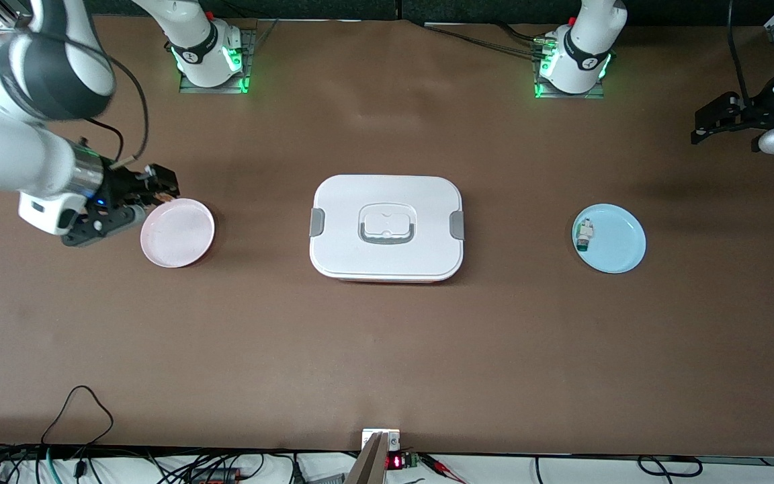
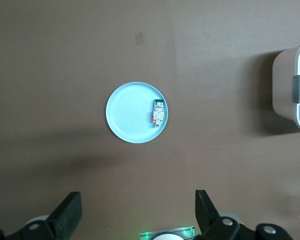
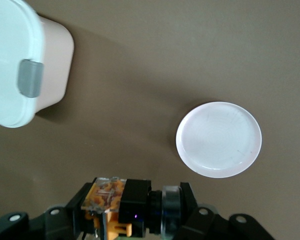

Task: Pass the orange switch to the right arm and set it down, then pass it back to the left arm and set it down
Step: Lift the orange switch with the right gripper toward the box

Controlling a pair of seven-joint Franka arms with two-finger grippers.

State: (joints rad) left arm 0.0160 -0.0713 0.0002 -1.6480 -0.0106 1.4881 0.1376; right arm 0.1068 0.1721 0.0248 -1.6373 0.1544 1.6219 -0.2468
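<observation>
The orange switch (image 3: 121,206), a small black block with orange parts and a clear cap, sits crosswise between the fingers of my right gripper (image 3: 135,210). In the front view that right gripper (image 1: 148,189) hangs with the switch (image 1: 157,188) at the rim of a pink plate (image 1: 177,232), toward the right arm's end of the table. The white lidded box (image 1: 347,202) with grey clips stands mid-table, also visible in both wrist views (image 3: 15,60) (image 2: 292,85). My left gripper (image 1: 701,129) is open and empty, high over the left arm's end of the table (image 2: 137,210).
A light blue plate (image 1: 619,242) (image 2: 132,112) lies toward the left arm's end, holding a small white part with a green tip (image 1: 585,235) (image 2: 158,111). The pink plate (image 3: 219,139) has nothing on it. Cables run along the table edge nearest the front camera.
</observation>
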